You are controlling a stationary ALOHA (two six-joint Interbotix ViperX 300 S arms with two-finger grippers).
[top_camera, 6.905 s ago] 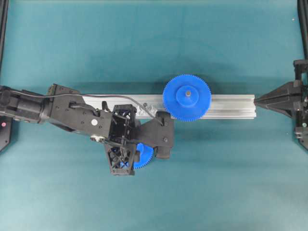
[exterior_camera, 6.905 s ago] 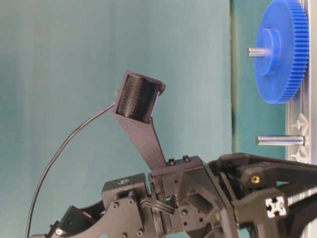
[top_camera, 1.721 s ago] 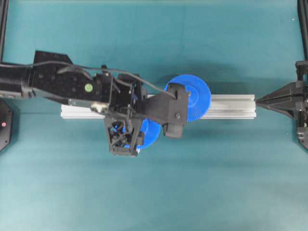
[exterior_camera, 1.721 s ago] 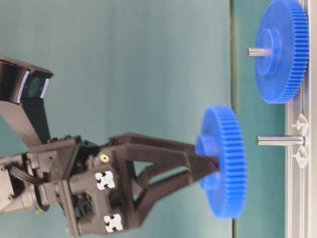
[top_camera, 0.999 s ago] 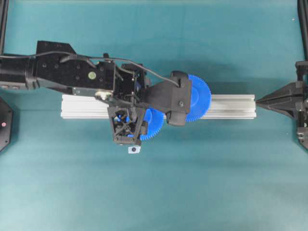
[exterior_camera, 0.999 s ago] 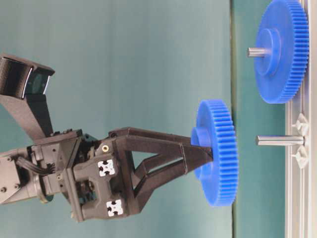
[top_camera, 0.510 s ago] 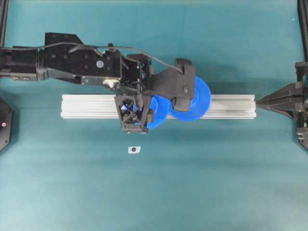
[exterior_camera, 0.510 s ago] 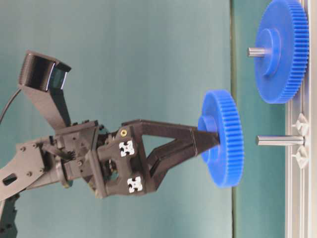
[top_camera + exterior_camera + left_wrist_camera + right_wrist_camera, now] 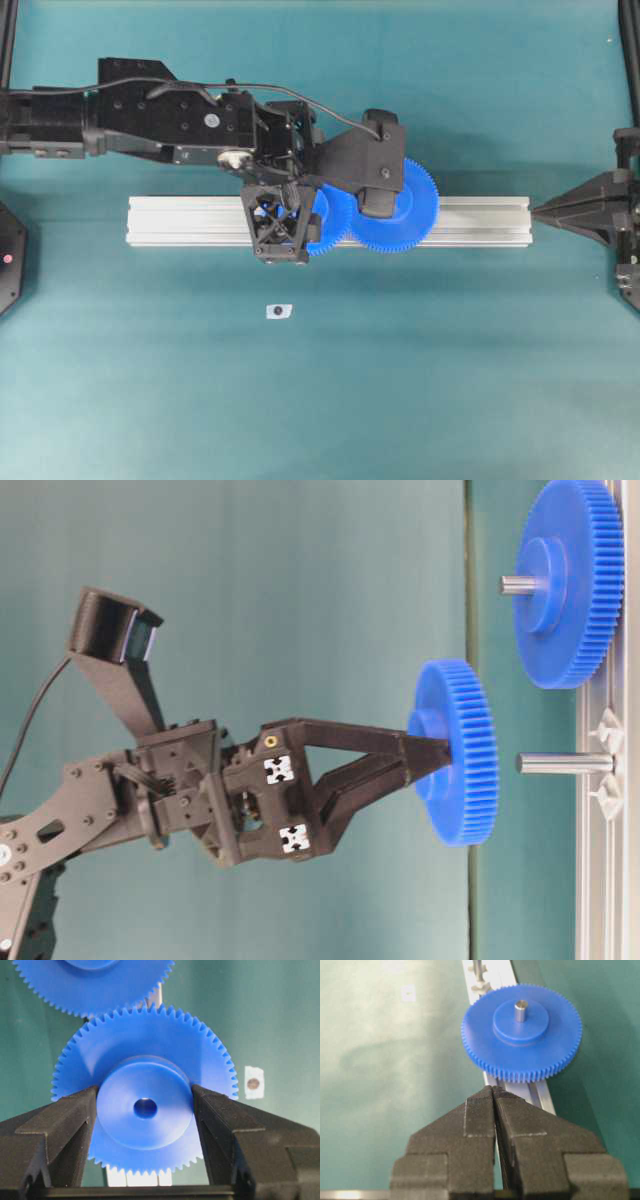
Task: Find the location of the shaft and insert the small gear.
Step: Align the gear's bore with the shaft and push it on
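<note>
At centre frame the left gripper holds the small gear by its hub, just short of the shaft – best centre the bore before pushing – while the right gripper rests with jaws closed.

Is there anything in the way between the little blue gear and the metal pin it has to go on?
Nothing visible is. In the table-level view only open space lies between the small gear and the bare shaft on the rail. The left gripper holds the gear by its hub. The big gear sits farther along the rail, off to the side.
</note>
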